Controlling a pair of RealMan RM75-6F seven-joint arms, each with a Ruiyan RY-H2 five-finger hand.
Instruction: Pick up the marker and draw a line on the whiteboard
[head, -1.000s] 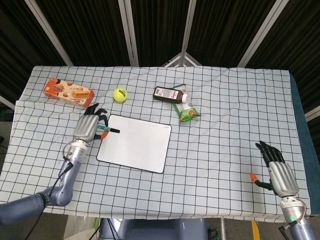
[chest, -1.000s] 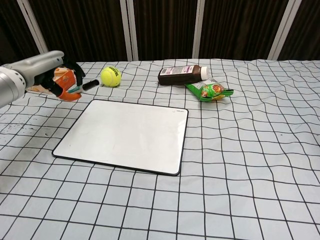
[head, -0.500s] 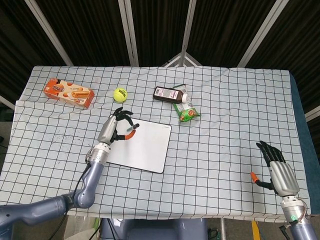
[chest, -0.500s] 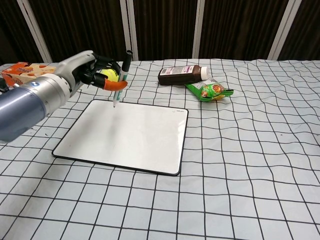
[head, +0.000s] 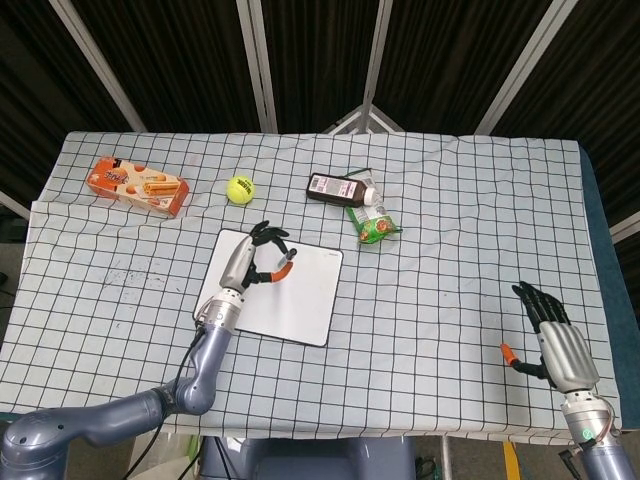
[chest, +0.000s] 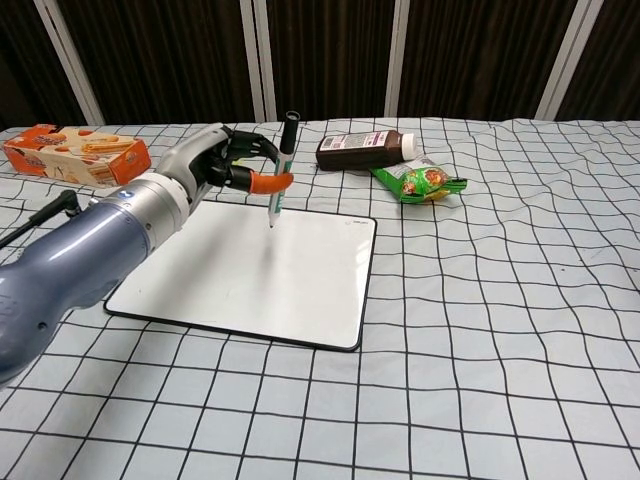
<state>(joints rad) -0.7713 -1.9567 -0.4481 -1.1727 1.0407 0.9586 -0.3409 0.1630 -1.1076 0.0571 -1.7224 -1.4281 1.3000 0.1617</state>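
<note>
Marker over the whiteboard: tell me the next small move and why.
Probably drag the tip sideways across the board. The left hand holds the marker about upright, its tip at or just above the whiteboard near the far edge, and no line shows on it. If the tip is not touching, lower it first.

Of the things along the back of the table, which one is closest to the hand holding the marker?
The tennis ball, just behind the left hand; the box, bottle and green packet lie farther off.
</note>
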